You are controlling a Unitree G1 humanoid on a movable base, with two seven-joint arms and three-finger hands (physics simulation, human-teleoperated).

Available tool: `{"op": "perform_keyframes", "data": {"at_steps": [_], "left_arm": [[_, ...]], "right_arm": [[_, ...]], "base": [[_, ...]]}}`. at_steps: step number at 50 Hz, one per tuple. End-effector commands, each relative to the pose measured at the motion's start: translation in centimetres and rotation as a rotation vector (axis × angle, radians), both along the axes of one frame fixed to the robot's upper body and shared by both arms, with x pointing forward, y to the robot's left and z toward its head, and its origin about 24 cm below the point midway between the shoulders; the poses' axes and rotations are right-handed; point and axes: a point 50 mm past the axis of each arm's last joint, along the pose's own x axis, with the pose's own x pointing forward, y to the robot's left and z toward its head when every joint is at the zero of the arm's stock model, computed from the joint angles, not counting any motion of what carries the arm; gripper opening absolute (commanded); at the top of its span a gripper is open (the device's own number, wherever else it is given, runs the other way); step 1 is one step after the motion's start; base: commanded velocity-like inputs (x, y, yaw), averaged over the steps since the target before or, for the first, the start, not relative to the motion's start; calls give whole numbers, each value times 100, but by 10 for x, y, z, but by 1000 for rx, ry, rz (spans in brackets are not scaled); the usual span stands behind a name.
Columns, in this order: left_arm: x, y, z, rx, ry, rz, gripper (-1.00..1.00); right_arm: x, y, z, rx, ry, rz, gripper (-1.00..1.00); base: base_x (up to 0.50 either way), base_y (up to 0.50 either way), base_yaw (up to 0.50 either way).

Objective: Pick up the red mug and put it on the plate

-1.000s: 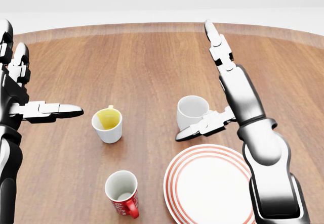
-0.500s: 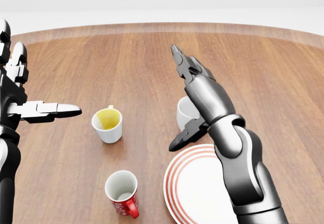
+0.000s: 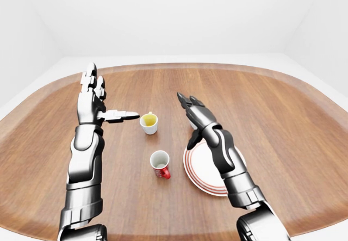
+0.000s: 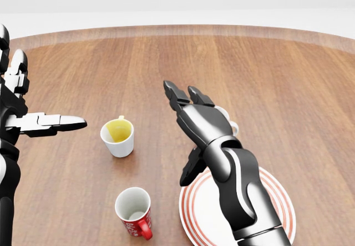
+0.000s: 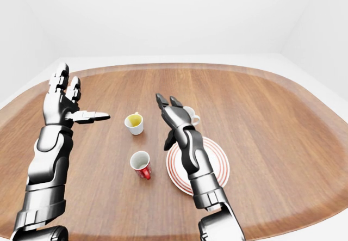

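Note:
The red mug (image 4: 135, 211) with a white inside stands upright on the wooden table at the bottom left of the head view, handle toward the bottom right. The white plate with red rings (image 4: 277, 201) lies to its right, partly hidden by my right forearm. My right hand (image 4: 183, 124) is open, fingers spread, raised above the table between the mugs and the plate, up and right of the red mug. My left hand (image 4: 33, 107) is open at the left edge, fingers up, thumb pointing right, far from the red mug.
A white mug with a yellow inside (image 4: 118, 136) stands above the red mug. A plain white mug (image 5: 190, 115) stands behind my right hand, mostly hidden in the head view. The round table's rim (image 3: 179, 67) curves across the top.
My right arm has swung left and down, its hand now over the white mug and nearer the red mug. My left hand has shifted slightly left. The mugs and plate have not moved.

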Motion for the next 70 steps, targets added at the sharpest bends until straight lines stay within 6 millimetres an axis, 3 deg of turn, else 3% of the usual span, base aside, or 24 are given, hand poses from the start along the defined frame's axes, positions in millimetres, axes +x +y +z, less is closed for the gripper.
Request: {"op": "perform_keyframes", "data": {"at_steps": [1, 17, 47, 70], "left_arm": [[0, 1, -1, -2, 4, 2, 100], [1, -3, 1, -1, -4, -7, 100], [-2, 0, 3, -1, -16, -4, 100], [-3, 7, 0, -13, -4, 7, 100]], "right_arm": [[-8, 13, -6, -95, 29, 39, 100], [-24, 28, 10, -187, 6, 92, 100], [-48, 66, -52, -262, 109, 148, 100], [-47, 91, -69, -230, 137, 184, 100]], "base": [[0, 0, 0], [0, 0, 0], [0, 0, 0], [0, 0, 0]]}}
